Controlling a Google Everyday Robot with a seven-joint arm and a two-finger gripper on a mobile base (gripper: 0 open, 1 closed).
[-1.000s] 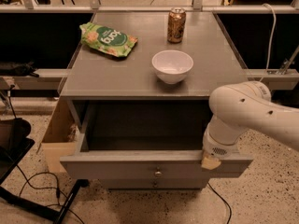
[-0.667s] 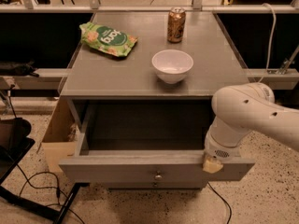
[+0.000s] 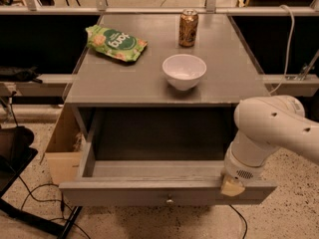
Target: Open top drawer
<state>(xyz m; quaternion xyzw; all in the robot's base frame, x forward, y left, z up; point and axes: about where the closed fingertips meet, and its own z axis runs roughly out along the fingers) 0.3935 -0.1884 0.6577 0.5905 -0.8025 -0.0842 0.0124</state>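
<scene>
We see the gripper (image 3: 232, 186) at the right end of the top drawer (image 3: 124, 195), down on the upper edge of the drawer's front. Only a small pale yellow tip shows there. The rest is hidden under the thick white arm (image 3: 269, 128), so we cannot tell whether the gripper is wide or narrow, but it is holding the edge. The arm comes in from the right, and its far end is cut off by the border.

The top drawer is pulled well out from under the grey table (image 3: 149, 83), and we look down on its grey floor and side walls. A small round knob (image 3: 170, 201) sits at the middle of the front. The speckled floor shows below the front.

On the table a white bowl (image 3: 184, 71) stands near the front edge, with a brown can (image 3: 188, 28) upright behind it and a green snack bag (image 3: 115, 43) lying to the left. Left of the drawer a light wooden box (image 3: 62, 151) is partly hidden by it. Black cables (image 3: 30, 198) trail over the speckled floor, and a dark shape at the left border is too dim for us to name.
</scene>
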